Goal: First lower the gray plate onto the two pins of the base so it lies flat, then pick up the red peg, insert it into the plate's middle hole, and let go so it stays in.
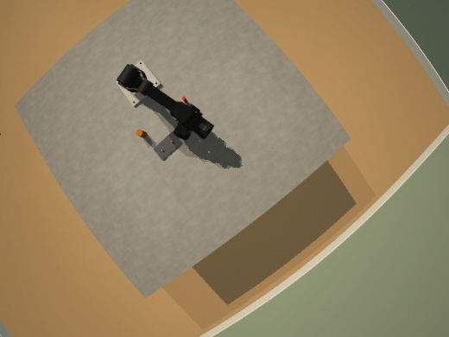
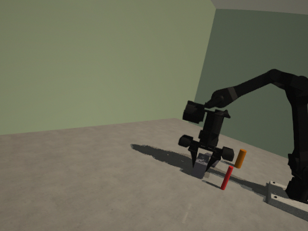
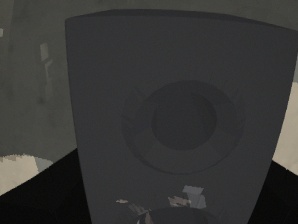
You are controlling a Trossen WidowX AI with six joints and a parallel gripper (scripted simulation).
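can't really pin this down as a home, shop or office tbh, closest I'd go is a bare room with a robot test spot in it: plain green walls, a pale strip running along the foot of one, orange-tan floor, and a big mottled gray surface with a black robot arm on a pale base plate
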